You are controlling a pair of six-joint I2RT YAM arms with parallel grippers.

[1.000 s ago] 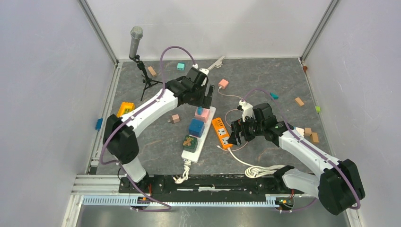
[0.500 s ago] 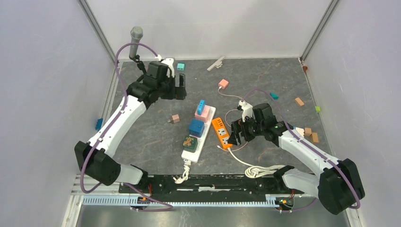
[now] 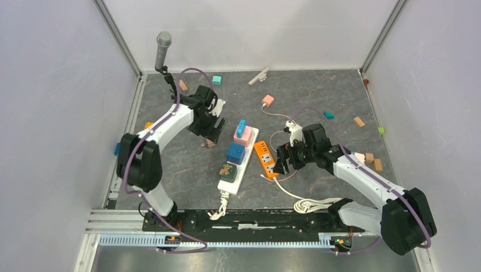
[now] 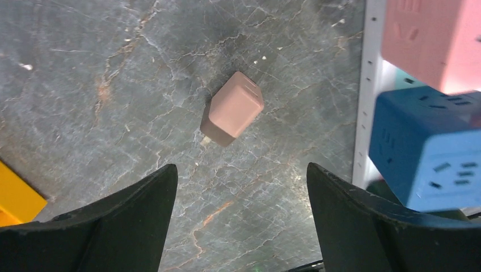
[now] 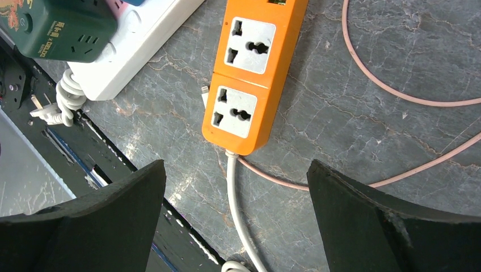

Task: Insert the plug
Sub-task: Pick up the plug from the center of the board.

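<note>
Moved since earlier: the left arm is swinging in from the back-left of the bench (image 4: pixel 113 68), where it was beside the teal block (image 3: pixel 216 80) half a second ago. The right arm is staying where it was.
Plug: the small brownish-pink plug (image 4: pixel 232 107) is lying tilted on the bench, under the left hand (image 4: pixel 241 170) and just ahead of the gap between its fingertips. It is touching neither finger.
Left hand: it is hovering over the plug with its fingers spread wide and is gripping nothing.
White power strip (image 4: pixel 366 85): it is lying just past the finger on the right of the left wrist view, near the plug but apart from it.
Adapters on the white strip: a pink adapter (image 4: pixel 437 39) and a blue adapter (image 4: pixel 428 153) are sitting one after the other on that side of the left hand. A dark green adapter (image 5: pixel 62 28) is sitting nearer the strip's cord end.
Yellow-orange piece (image 4: pixel 14 198): it is showing at the edge of the view beyond the left hand's other finger; what it is cannot be told.
Right hand (image 5: pixel 235 164): it is hanging fully open, holding nothing, over the cord end of the orange power strip (image 5: pixel 249 79).
Orange power strip: it is lying with two sockets facing up ahead of the right hand's fingertips, just beside the white strip. Its white cord (image 5: pixel 238 209) is running back between the fingers.
Pink cable (image 5: pixel 397 90): it is curving over the bench beyond the right hand's far finger and passing under the white cord.
</note>
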